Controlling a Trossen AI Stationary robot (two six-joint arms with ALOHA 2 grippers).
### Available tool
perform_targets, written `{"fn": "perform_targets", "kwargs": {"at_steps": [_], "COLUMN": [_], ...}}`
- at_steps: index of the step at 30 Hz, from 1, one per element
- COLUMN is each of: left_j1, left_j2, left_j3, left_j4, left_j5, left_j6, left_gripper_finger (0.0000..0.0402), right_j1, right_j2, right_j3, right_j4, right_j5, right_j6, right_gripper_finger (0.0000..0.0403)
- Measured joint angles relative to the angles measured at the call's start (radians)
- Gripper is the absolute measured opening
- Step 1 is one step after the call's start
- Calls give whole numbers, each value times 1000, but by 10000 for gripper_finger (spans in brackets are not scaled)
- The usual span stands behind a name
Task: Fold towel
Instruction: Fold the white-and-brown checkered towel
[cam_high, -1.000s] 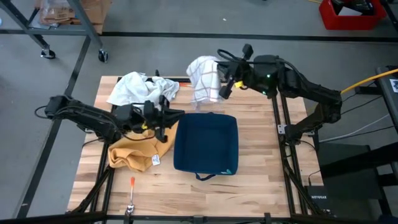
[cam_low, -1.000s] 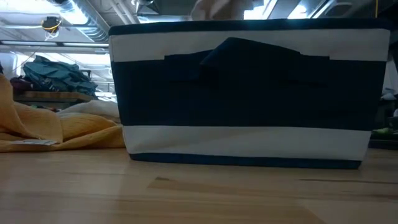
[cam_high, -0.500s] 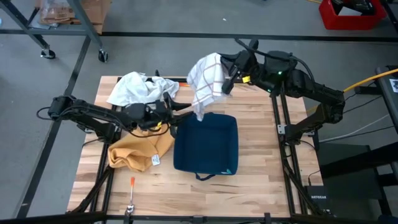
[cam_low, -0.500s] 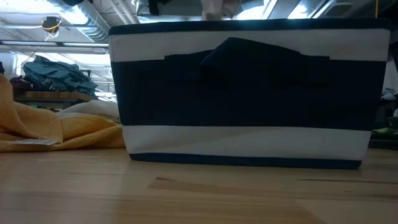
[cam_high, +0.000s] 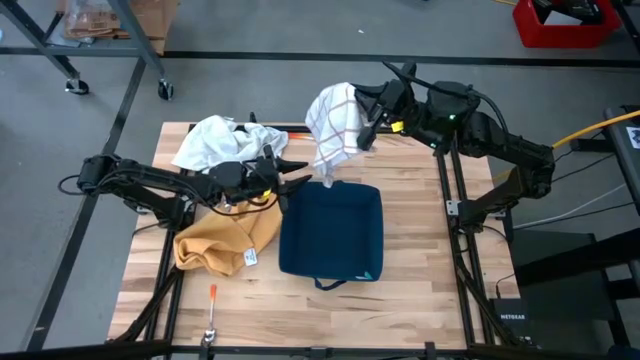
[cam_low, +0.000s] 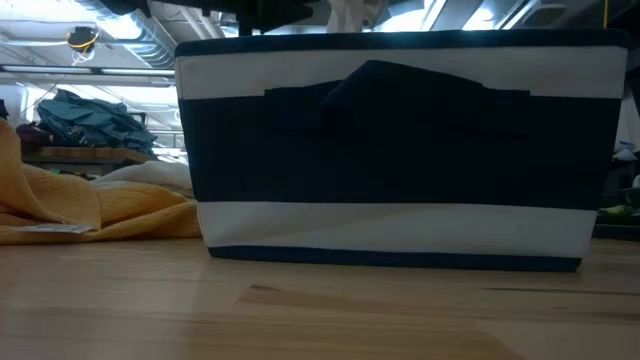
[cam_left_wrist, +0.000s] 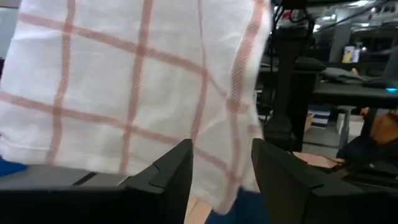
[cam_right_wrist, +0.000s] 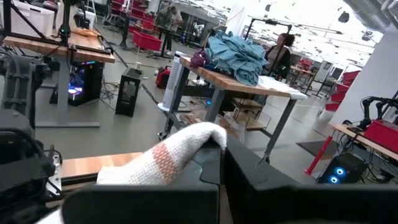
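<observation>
A white towel with red checks (cam_high: 333, 125) hangs in the air over the far rim of a dark blue basket (cam_high: 332, 232). My right gripper (cam_high: 367, 120) is shut on the towel's top. My left gripper (cam_high: 297, 172) stands open and level, just left of the towel's lower end. In the left wrist view the towel (cam_left_wrist: 137, 87) fills the space beyond my open left gripper (cam_left_wrist: 221, 155); whether it touches the fingers I cannot tell. In the low view only the towel's lower tip (cam_low: 350, 12) shows above the basket (cam_low: 400, 150). My right gripper pinches a bunched fold at the towel's upper end (cam_right_wrist: 189, 140) between its two fingers. The fingers lie level and come from the table's right side. The towel is lifted clear and hangs slack below them, its lower tip (cam_high: 325, 182) above the basket's far rim.
A crumpled white cloth (cam_high: 222, 142) lies at the far left of the table. A yellow cloth (cam_high: 222, 245) lies left of the basket, below my left arm. An orange-handled tool (cam_high: 212, 293) lies near the front edge. Bare wood shows right of the basket.
My left gripper has moved from above the yellow cloth toward the table's right and far side, up to the towel's lower end, has levelled out, and has opened. The towel, bunched beside my right gripper before, now hangs longer, its tip reaching the basket's far rim.
</observation>
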Motion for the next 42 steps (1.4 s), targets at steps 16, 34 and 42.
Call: {"fn": "perform_targets", "kwargs": {"at_steps": [16, 34, 42], "left_j1": [-1, 0, 0], "left_j2": [0, 84, 92], "left_j3": [0, 0, 0], "left_j4": [24, 165, 159], "left_j5": [0, 1, 1], "left_j6": [-81, -92, -84], "left_gripper_finger": [155, 155, 155], "right_j1": [0, 0, 0], "right_j2": [0, 27, 28], "right_j3": [0, 0, 0], "right_j4": [17, 74, 69], "right_j5": [0, 0, 0], "right_j6": [4, 4, 4], "right_gripper_finger": [9, 9, 9]}}
